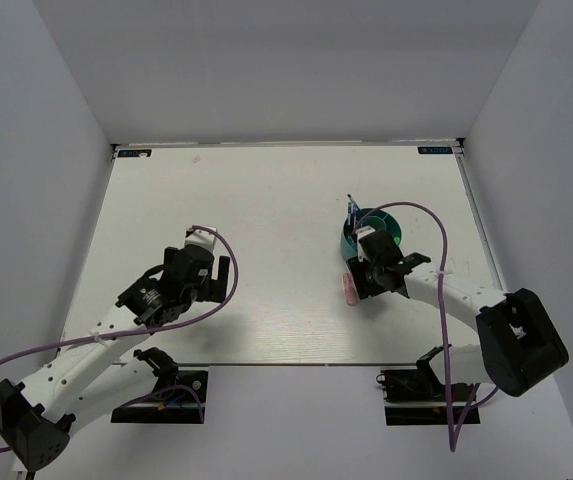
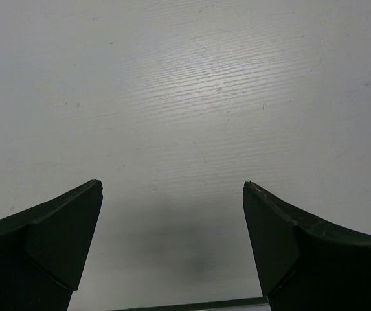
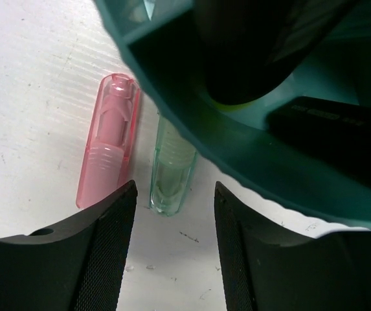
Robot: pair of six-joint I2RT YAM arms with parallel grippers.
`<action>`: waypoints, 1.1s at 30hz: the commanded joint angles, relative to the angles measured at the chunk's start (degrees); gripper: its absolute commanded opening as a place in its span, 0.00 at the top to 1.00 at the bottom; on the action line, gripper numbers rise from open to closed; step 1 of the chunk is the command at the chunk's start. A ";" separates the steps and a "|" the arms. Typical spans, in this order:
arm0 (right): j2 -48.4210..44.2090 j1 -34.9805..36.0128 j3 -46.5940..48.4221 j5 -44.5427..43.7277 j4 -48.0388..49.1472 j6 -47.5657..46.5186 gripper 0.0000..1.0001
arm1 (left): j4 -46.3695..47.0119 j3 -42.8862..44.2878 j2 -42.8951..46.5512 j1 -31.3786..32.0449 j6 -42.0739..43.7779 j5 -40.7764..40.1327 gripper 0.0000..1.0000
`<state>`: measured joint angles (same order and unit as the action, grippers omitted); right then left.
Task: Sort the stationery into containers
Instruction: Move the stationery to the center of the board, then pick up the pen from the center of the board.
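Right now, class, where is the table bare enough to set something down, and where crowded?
Bare: the far strip of table; the middle between left gripper and teal organiser. Crowded: near the organiser, with pink marker, green marker, right gripper.

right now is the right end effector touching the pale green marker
Apart. The right wrist view shows bare table on both sides of the pale green marker, separating it from the right end effector.
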<state>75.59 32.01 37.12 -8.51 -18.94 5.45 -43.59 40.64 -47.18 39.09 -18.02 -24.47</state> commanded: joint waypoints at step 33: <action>-0.97 0.16 -6.36 1.39 8.48 0.44 0.74 | 0.26 -0.83 3.14 -0.33 0.53 0.74 0.01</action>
<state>75.75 31.99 32.60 -7.94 -9.61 5.96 -43.53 40.10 -45.10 39.09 -18.00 -23.97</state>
